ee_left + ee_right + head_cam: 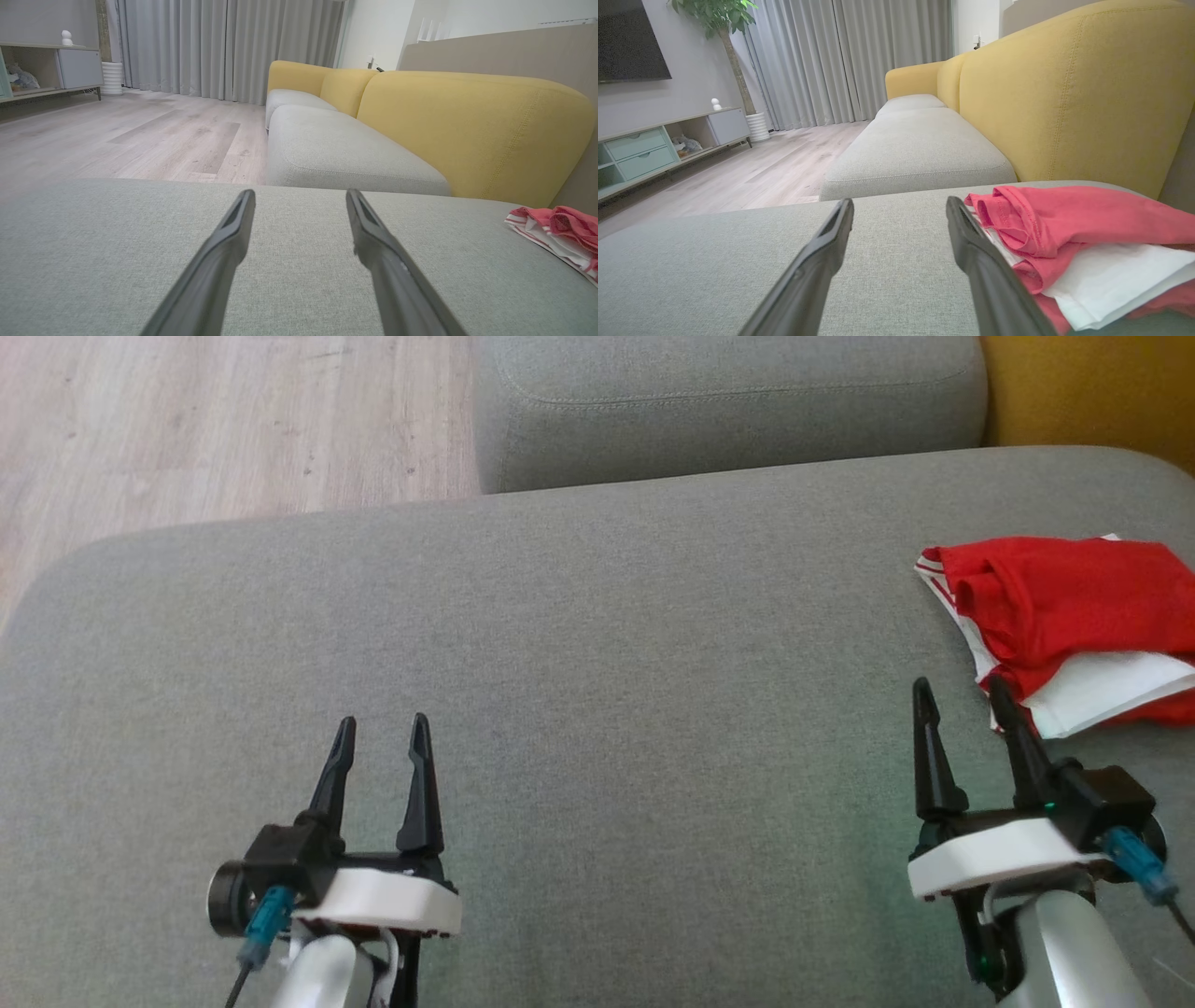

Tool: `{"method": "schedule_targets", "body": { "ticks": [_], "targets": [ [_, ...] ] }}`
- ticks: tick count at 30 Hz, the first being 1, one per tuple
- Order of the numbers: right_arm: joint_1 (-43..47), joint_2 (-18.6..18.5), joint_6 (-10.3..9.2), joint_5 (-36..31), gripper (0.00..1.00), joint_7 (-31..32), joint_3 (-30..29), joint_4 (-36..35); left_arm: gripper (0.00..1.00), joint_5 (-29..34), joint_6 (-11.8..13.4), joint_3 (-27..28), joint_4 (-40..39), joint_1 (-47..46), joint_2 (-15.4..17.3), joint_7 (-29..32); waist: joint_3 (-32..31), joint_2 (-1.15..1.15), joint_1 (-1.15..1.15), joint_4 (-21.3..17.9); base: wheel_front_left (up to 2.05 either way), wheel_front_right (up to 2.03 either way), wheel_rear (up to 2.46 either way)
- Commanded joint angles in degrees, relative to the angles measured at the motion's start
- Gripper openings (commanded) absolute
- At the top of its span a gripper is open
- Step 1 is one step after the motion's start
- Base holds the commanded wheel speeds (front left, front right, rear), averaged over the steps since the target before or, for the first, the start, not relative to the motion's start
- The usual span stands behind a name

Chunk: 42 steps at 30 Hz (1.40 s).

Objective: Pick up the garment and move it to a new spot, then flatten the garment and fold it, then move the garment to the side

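Left jaws and right jaws stand spread over grey cushion point(597, 644), red-white garment point(1064, 588) beside the right.

Surface: a wide grey fabric seat cushion point(597, 644) with rounded corners and a smooth, flat weave.
On it: one garment point(1064, 607), red with white layers and a red-and-white striped edge.
Garment's place: the cushion's far right, near the yellow backrest point(1087, 93).
Garment's lie: a folded, layered packet, red cloth over white.
Neighbour: a second grey cushion point(728, 411) just beyond the far edge.
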Motion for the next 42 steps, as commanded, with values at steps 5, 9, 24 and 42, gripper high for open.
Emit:
{"method": "schedule_targets", "body": {
  "ticks": [5,9,24,42],
  "targets": [
    [-1.1,0.0,-0.05,-0.5,1.00,-0.6,2.2,-2.0,1.00,-0.2,0.3,1.7,-2.2,-2.2,0.2,-0.5,0.4,0.00,0.00,0.0,0.00,0.00,0.00],
    [-1.2,0.0,-0.05,-0.4,1.00,-0.6,2.3,-2.1,1.00,0.0,0.1,1.6,-2.2,-2.4,0.2,-0.5,0.6,0.00,0.00,-0.1,0.00,0.00,0.00],
    [-0.9,0.0,-0.05,-0.5,1.00,-0.6,3.0,-1.8,1.00,-3.8,0.1,2.8,-2.7,-1.8,0.2,-0.5,0.4,0.00,0.00,-0.3,0.00,0.00,0.00],
    [0.8,0.1,-0.01,6.1,0.00,1.7,1.2,2.4,0.00,-11.8,-1.3,2.1,1.4,1.2,0.0,1.9,0.6,0.00,0.01,-0.3,0.00,0.00,0.00]
  ]
}}
